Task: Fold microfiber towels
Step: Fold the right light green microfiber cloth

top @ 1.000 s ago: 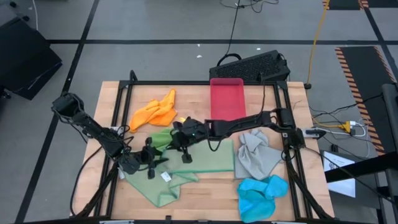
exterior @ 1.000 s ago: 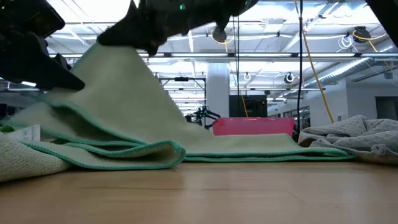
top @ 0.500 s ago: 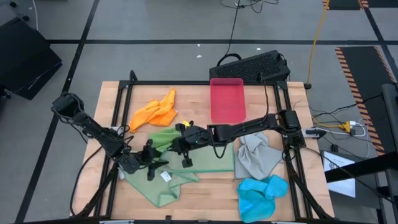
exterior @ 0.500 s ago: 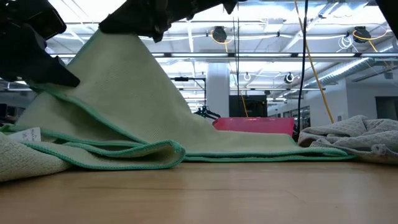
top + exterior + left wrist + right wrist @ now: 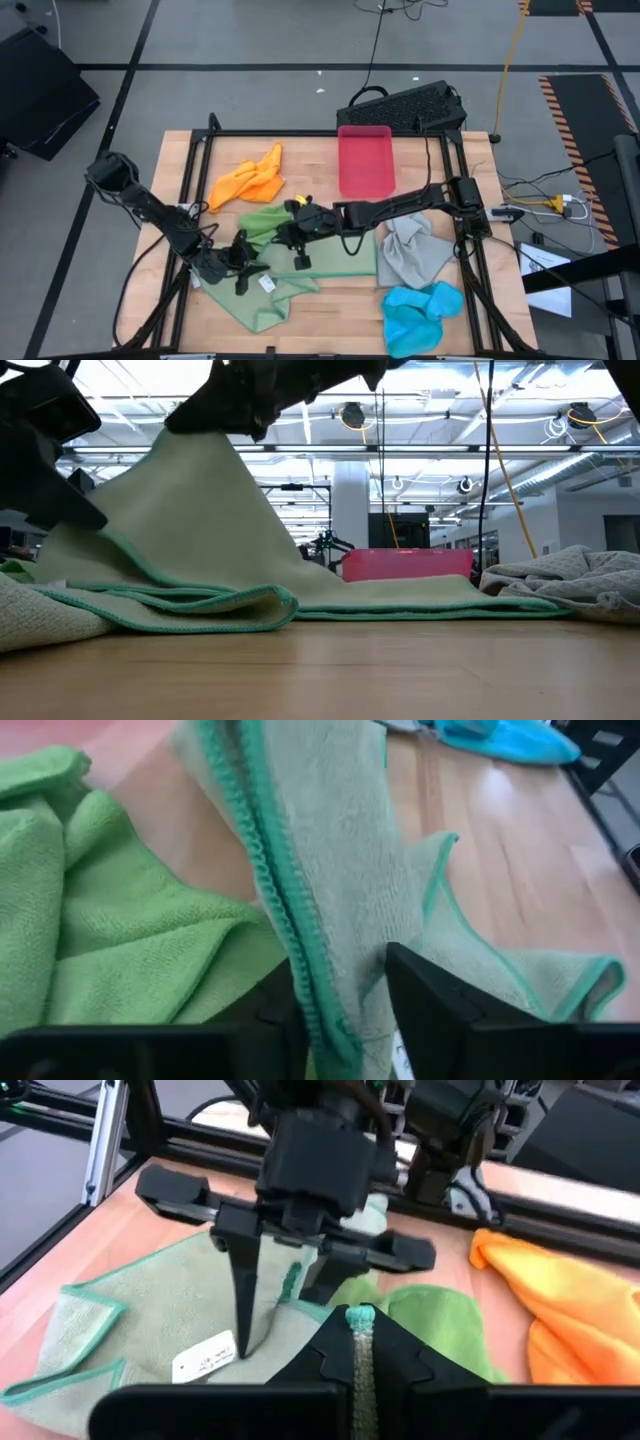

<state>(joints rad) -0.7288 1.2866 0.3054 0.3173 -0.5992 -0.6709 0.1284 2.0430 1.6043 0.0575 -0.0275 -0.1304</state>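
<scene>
Sage towel (image 5: 330, 257) pinched by right gripper (image 5: 296, 231), left gripper (image 5: 243, 262) gripping edge

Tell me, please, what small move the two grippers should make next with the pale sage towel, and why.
Probably carry the lifted edge on across and lay it down. The right gripper is shut on the pale sage towel, whose hem also runs between the left gripper fingers. The low view shows that edge raised over a flat lower layer, so the fold looks unfinished.
</scene>
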